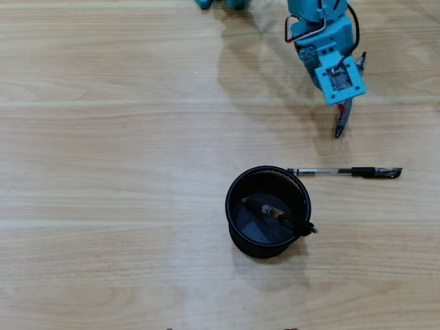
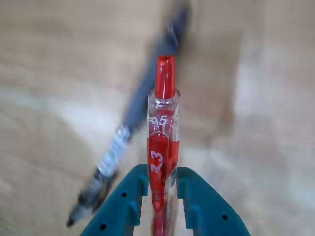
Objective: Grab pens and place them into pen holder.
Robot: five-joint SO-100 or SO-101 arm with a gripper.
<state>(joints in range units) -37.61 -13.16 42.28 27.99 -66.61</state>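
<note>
Above the wooden counter (image 1: 103, 137), the teal end effector (image 2: 163, 196) is clamped on a red and clear pen (image 2: 162, 147), its fingers pressed against the barrel in the wrist view. The pen holder (image 1: 237, 223) stands well apart, toward the bottom of the overhead view, with one dark pen (image 1: 275, 214) already leaning inside. A black and clear pen (image 1: 344, 172) lies on the counter just beside the holder's rim. The carry likely calls for a firm grip, centring the pen over the opening and tipping it downward before release, clear of the leaning pen.
</note>
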